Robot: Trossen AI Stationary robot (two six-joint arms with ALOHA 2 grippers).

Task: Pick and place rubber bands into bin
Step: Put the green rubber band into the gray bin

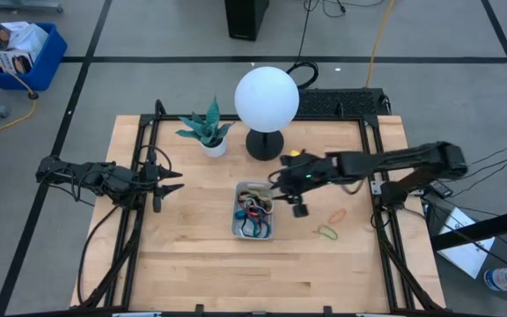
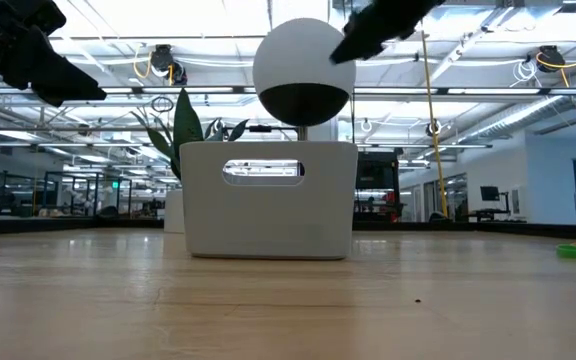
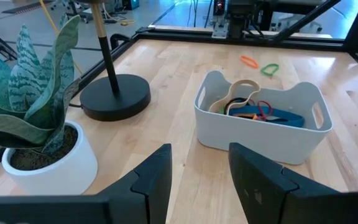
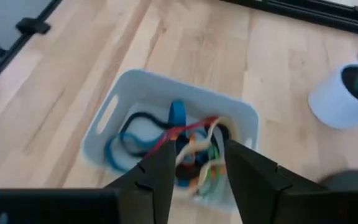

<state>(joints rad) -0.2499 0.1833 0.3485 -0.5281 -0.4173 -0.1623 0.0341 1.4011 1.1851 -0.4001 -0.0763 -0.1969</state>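
Hovering above the bin (image 1: 253, 231), the right gripper (image 1: 275, 183) has its fingers spread apart with nothing between them; in the right wrist view the two dark fingers (image 4: 157, 171) frame the bin (image 4: 114, 102) and the tangle inside it. That white, matte bin sits near the middle of the worktop (image 1: 192, 255), in front of the white globe lamp (image 1: 267, 97), and holds a heap of rubber bands (image 1: 254, 210) in blue, black, red, tan and green. Two more bands lie loose on the wood to the right of the bin: an orange one (image 1: 337, 214) and a green one (image 1: 326, 232). The left gripper (image 1: 176, 180) waits over the worktop's left side, well apart from the bin, fingers open and empty. A small potted plant (image 1: 208, 132) stands beside the lamp.
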